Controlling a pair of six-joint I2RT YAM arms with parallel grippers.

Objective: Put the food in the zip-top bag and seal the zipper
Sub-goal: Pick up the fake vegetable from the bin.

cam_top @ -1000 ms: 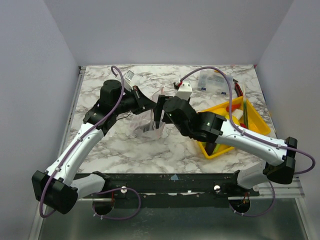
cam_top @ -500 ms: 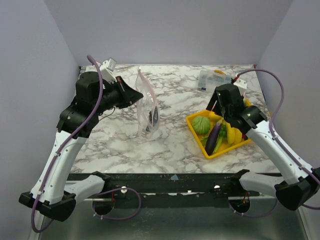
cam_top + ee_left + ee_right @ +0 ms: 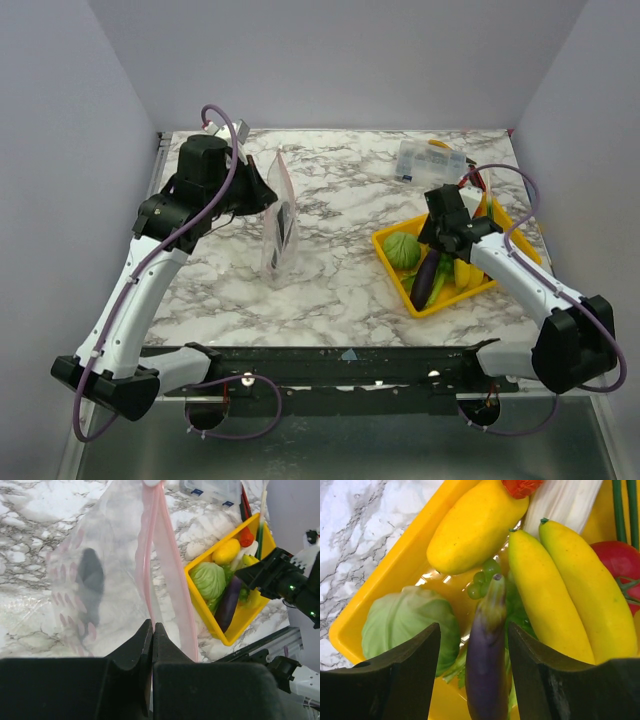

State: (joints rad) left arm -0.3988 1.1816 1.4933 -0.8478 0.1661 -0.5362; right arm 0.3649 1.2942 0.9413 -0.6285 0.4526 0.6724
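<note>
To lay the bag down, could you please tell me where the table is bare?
Bare marble lies between the zip-top bag and the yellow tray, and nearer the arm bases. The tray is packed with food.

Top view. Left arm (image 3: pixel 128 300): base at lower left of frame, long link climbing up and slightly right. Elbow folded at upper left, wrist turned to point right. Left gripper (image 3: pixel 268 192) roughly level, aimed toward frame centre. Wrist view: its fingers (image 3: pixel 135 647) pressed flat together, no gap showing, pinching the edge of the bag (image 3: pixel 100 555) at the pink strip.

Right arm (image 3: pixel 525 285): base at lower right of frame, link running up and left, wrist bent over at centre right. Right gripper (image 3: pixel 438 240) tipped downward, pointing toward lower left. Wrist view: its fingers (image 3: pixel 405 675) spread wide, dark, tips low in frame, one each side of centre.
</note>
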